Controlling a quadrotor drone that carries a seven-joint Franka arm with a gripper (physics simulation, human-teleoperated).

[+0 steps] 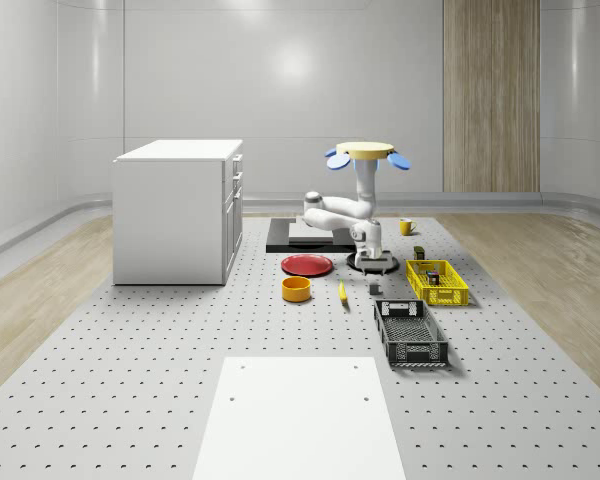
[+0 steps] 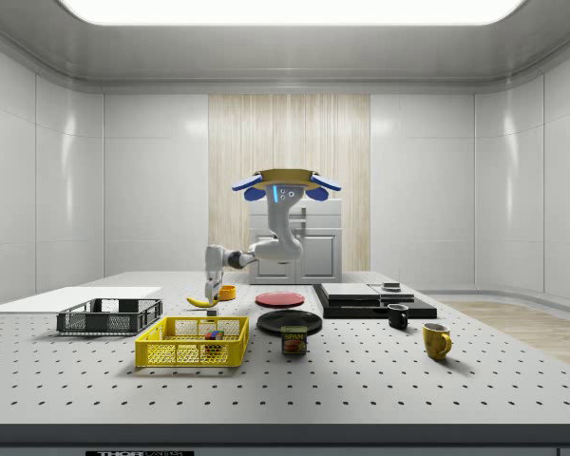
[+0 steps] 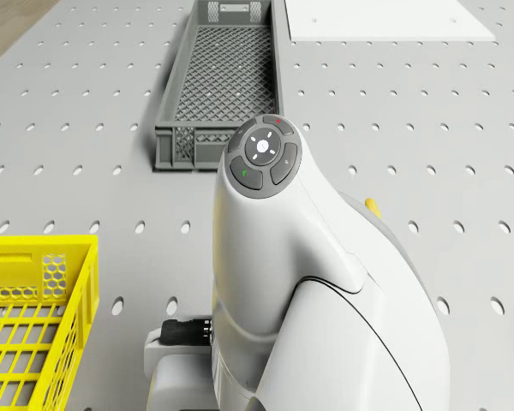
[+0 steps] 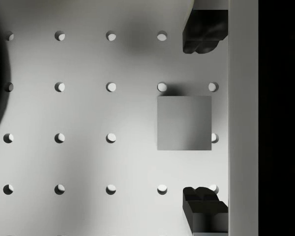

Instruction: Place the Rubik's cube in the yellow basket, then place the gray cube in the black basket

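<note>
Pale glossy-panelled room, one wood-slat wall panel; floor-level gray perforated board (image 1: 130, 380) with regular rows of holes, wood flooring either side. A flat white sheet (image 1: 298, 415) lies on the board at the near end of the whole-scene view, and a white boxy cabinet (image 1: 178, 210) stands at that view's left.

Drone (image 1: 368, 152), a yellow disc body with blue rotors, hovers above the board's middle, beside the round red plate (image 1: 307, 265). Its white smooth-shelled arm (image 3: 300, 282) bends down to the gripper (image 1: 374, 262), which hangs just above the board. In the wrist view the two dark fingers (image 4: 205, 30) stand wide apart, holding nothing, with the gray cube (image 4: 184, 123) on the board between them, matte, square-faced, touching neither.

Yellow basket (image 1: 436, 281): rectangular plastic mesh, a small multicoloured Rubik's cube (image 2: 212, 333) inside it. Black basket (image 1: 410, 331): dark rectangular lattice crate next to the yellow one, nearer the white sheet, interior bare in the drone view.

Others: orange round bowl (image 1: 297, 289), banana (image 1: 342, 292), flat black slab (image 1: 310, 235), black round plate (image 2: 289, 321), labelled can (image 2: 294, 340), black mug (image 2: 397, 316), yellow mug (image 2: 436, 340).
</note>
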